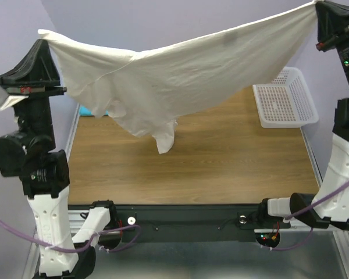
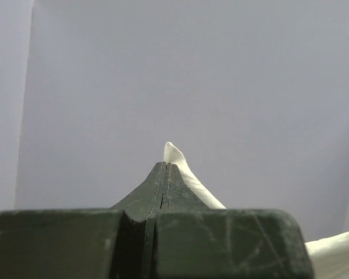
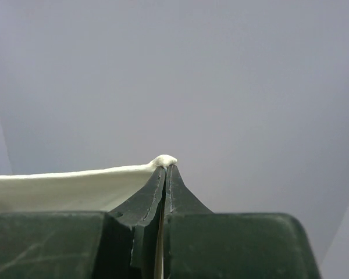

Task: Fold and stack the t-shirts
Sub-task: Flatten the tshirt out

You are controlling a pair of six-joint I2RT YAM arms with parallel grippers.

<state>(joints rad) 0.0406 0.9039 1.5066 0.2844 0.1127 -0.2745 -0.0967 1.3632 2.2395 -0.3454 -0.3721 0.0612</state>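
Above the desk's (image 1: 221, 168) near-to-middle stretch, both pairs of jaws are clamped tight on the cream t-shirt (image 1: 180, 75), the left jaws high over the desk's left edge and the right jaws higher over its right edge, each pinching one end, so neither is nearer. Between them the shirt's long axis runs left to right across the desk, sagging in the middle, a sleeve pointing down and seemingly hanging clear of the wood. Farther back, a sliver of the turquoise t-shirt (image 1: 114, 109) peeps out at the desk's far left, and a white basket (image 1: 282, 99) sits at its far right corner.
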